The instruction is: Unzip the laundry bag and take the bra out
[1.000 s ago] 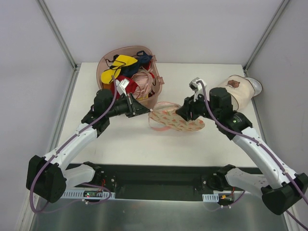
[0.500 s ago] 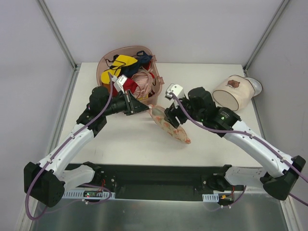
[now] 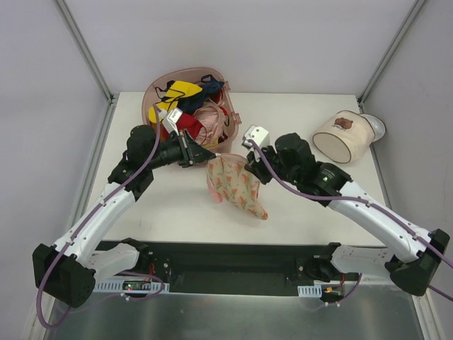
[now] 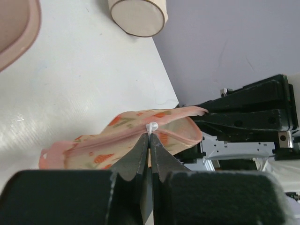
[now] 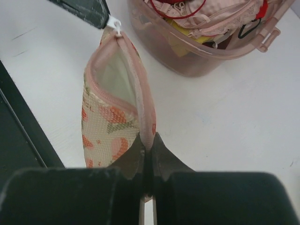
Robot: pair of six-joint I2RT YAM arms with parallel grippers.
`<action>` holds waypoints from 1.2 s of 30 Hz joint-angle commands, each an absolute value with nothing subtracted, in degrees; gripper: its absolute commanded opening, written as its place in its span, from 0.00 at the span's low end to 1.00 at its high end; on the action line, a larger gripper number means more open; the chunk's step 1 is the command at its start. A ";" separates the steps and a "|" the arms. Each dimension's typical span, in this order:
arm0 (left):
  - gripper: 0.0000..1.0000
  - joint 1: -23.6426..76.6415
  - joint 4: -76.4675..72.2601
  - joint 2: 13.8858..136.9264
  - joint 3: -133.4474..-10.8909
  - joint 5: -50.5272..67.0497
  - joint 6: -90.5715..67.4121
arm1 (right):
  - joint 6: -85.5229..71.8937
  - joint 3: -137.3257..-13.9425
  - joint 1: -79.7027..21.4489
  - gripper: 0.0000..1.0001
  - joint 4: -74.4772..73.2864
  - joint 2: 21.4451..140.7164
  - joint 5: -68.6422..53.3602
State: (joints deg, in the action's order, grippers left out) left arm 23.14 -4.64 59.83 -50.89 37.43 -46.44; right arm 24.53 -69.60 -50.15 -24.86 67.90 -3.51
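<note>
**Hazard 1: loss of the pull.** The left gripper (image 4: 151,138) is pressing its jaws fully together on the small white plastic zipper pull (image 4: 152,127). The tab is tiny and smooth. A tug off the line of the zip is likely to pop it out of the pads.

**Hazard 2: loss of the seam.** The right gripper (image 5: 147,147) is pinching, jaws tight, the narrow pink fabric edging (image 5: 140,93) of the flat cream laundry bag with the orange-pink leaf print (image 3: 237,185). Only a thin fold is sitting between the fingers. A hard counter-pull could strip it free and leave the pouch swinging from the pull alone.

**Hazard 3: jam.** The bag is hanging slack between the two grippers over the white table (image 3: 297,113), close to the translucent pink plastic basket (image 5: 197,61) of mixed garments. Loose cloth is sagging beside the zip and could be drawn into the slider.

**Location of contents.** The mouth of the bag is gaping partway. A pale mint-white, smooth surface (image 5: 114,77) is showing inside. It is probably a cup of the bra, though from the right wrist view it could equally be lining.

**Materials.** The pouch is a soft, fine-woven fabric that is folding and creasing freely. Its edging is forming a rounded, slightly stiffer rim. The cream cylindrical container (image 3: 345,138) is lying on its side well apart and is matt fabric, holding its shape.
</note>
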 commanded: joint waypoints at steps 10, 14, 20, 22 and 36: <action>0.00 12.39 -3.07 61.87 -48.87 38.48 -44.38 | 16.43 -51.69 -40.52 0.01 -1.41 48.25 -12.40; 0.00 12.39 -4.83 61.97 -49.30 41.40 -45.79 | 15.04 -47.82 -39.12 0.01 -1.49 49.74 -11.34; 0.00 12.48 -4.83 59.59 -51.85 43.15 -46.40 | 17.22 -57.46 -38.94 0.58 -12.64 56.32 -13.44; 0.00 12.65 -4.92 59.50 -52.12 43.42 -47.11 | 19.68 -59.93 -38.94 0.62 -15.11 56.69 -15.10; 0.00 15.21 -5.45 58.71 -53.88 43.24 -47.11 | 24.43 -76.11 -42.45 0.97 -16.87 67.23 -21.01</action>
State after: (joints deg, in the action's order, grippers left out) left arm 14.72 -3.14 60.45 -50.81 42.94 -47.05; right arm 22.59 -72.07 -40.73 -16.27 63.09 -20.25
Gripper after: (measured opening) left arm 0.006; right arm 0.964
